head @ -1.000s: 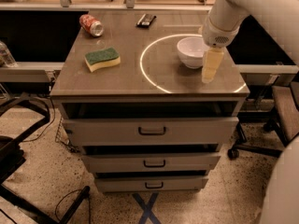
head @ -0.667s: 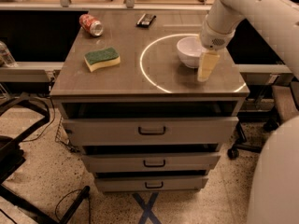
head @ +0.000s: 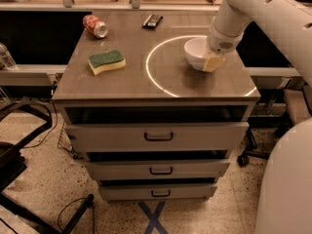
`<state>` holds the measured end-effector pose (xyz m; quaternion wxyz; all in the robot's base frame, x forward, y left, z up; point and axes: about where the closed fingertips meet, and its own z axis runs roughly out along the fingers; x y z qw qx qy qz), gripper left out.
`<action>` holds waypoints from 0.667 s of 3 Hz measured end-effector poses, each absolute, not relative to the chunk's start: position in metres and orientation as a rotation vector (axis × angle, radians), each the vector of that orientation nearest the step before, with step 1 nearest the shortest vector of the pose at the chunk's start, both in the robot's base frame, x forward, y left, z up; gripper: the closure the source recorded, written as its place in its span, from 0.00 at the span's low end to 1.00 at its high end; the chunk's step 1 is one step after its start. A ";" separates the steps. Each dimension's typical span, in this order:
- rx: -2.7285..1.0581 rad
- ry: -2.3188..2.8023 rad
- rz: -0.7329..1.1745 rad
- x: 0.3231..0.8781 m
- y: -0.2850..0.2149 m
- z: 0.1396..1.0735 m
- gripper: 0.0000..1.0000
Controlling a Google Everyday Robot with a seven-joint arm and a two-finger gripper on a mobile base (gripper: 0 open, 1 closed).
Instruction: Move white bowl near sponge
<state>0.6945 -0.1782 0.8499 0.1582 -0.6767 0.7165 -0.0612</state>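
Observation:
The white bowl [head: 196, 53] stands upright on the right half of the cabinet top [head: 131, 84], inside a bright ring of light. My gripper [head: 213, 61] comes down from the white arm at the upper right and is at the bowl's right front rim, touching or overlapping it. The sponge [head: 106, 61], yellow with a green top, lies flat on the left half of the top, well apart from the bowl.
A red soda can [head: 95, 26] lies on its side at the back left. A small black device [head: 152, 20] lies at the back middle. The cabinet has three drawers [head: 158, 136] pulled slightly out. My white base [head: 287, 179] fills the lower right.
The gripper has moved down and slightly left at the bowl's right front rim, and its fingers have been closing. The bowl and sponge have not moved.

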 end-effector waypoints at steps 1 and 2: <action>-1.938 2.050 -0.172 0.695 -0.177 0.847 0.87; -1.941 2.050 -0.169 0.696 -0.177 0.845 1.00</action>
